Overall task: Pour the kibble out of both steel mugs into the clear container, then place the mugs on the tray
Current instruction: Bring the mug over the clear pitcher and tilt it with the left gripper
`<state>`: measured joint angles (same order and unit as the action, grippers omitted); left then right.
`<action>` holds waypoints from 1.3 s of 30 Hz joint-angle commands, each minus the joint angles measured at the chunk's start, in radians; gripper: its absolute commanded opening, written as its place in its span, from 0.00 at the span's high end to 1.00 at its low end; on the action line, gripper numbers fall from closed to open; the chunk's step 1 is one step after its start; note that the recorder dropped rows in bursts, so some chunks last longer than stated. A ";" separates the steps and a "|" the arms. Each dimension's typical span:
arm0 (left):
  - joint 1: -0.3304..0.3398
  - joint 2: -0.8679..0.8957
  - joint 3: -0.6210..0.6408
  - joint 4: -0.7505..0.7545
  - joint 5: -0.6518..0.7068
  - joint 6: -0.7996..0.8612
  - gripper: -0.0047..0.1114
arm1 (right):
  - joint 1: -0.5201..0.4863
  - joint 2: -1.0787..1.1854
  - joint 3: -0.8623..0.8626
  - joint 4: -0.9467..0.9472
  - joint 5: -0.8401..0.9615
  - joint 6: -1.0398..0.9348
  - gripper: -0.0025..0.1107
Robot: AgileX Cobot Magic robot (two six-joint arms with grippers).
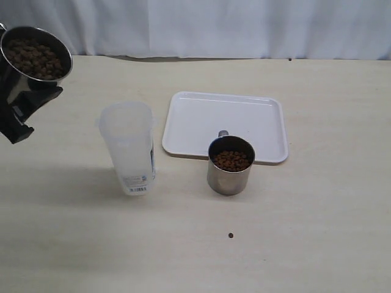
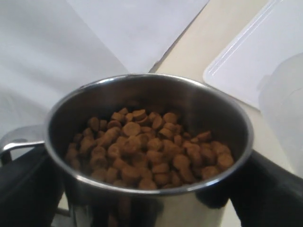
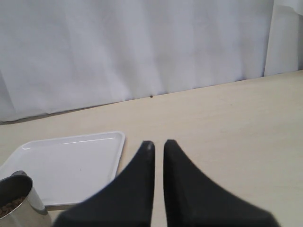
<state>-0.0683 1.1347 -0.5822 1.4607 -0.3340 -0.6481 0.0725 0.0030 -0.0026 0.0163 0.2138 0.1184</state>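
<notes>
- Steel mug (image 1: 35, 52) of kibble (image 1: 36, 59) is clamped by the left gripper (image 1: 27, 94) over the table's (image 1: 305, 244) left edge.
- Right gripper (image 3: 158, 144) is pressed together, empty.
- Second mug (image 1: 230, 166) is set beside the tray (image 1: 226, 116).

Table (image 1: 305, 244) with tray (image 1: 195, 119), clear container (image 1: 128, 146), steel mug (image 1: 229, 180)

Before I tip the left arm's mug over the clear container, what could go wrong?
1. The lifted mug is well filled with kibble, and the clear container has a mouth hardly wider than the mug, so a quick tip could scatter pellets. One stray pellet already lies on the table.
2. The container is tall, narrow and looks empty, so knocking its rim with the mug might topple it.
</notes>
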 commanded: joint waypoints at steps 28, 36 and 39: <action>-0.274 0.012 -0.060 0.007 0.295 0.020 0.96 | 0.003 -0.003 0.003 0.002 -0.002 -0.002 0.93; -0.318 0.106 -0.060 0.029 0.357 0.020 0.96 | 0.003 -0.003 0.003 0.002 -0.002 -0.002 0.93; -0.328 0.133 -0.060 0.049 0.364 0.020 0.96 | 0.003 -0.003 0.003 0.002 -0.002 -0.002 0.93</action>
<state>-0.3827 1.2506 -0.6317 1.4920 0.0126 -0.6258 0.0725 0.0030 -0.0026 0.0163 0.2138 0.1184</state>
